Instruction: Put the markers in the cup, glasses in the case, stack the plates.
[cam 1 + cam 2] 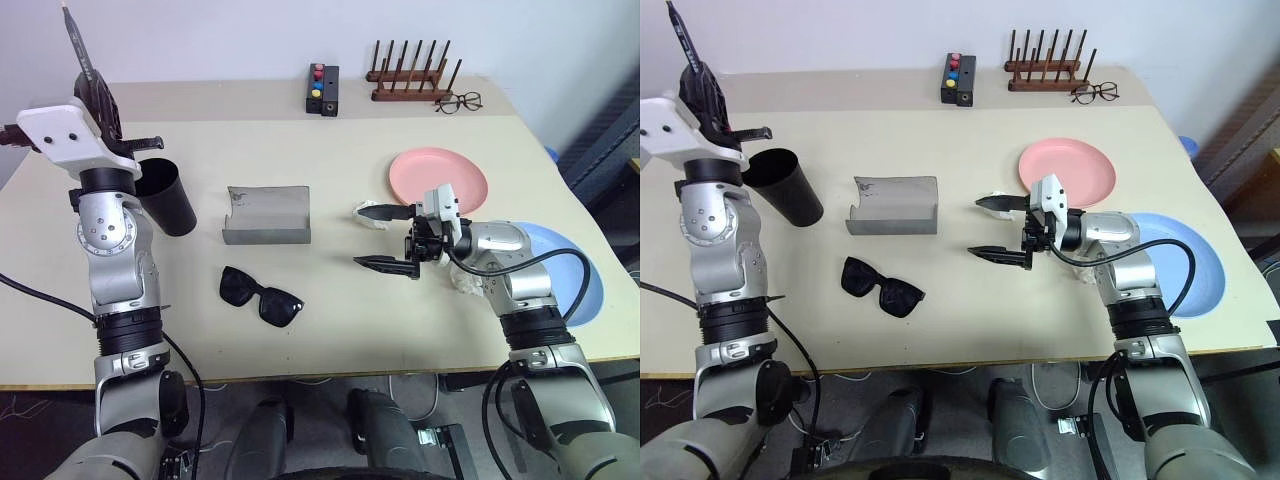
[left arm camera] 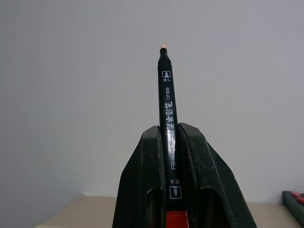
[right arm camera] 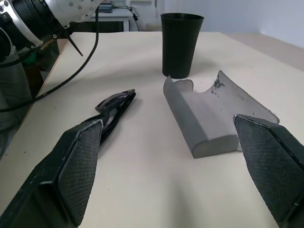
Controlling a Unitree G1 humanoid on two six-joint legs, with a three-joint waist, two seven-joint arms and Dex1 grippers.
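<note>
At upper left the left tool (image 1: 93, 92) pinches a dark marker (image 2: 167, 123) above the black cup (image 1: 165, 195), the right tool (image 1: 385, 238) gapes empty mid-frame; a tilted release could tip the cup.

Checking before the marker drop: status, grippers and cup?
Left gripper shut on dark marker, raised above the cup. Right gripper open, empty, over table. Cup upright, mouth unobstructed.
</note>
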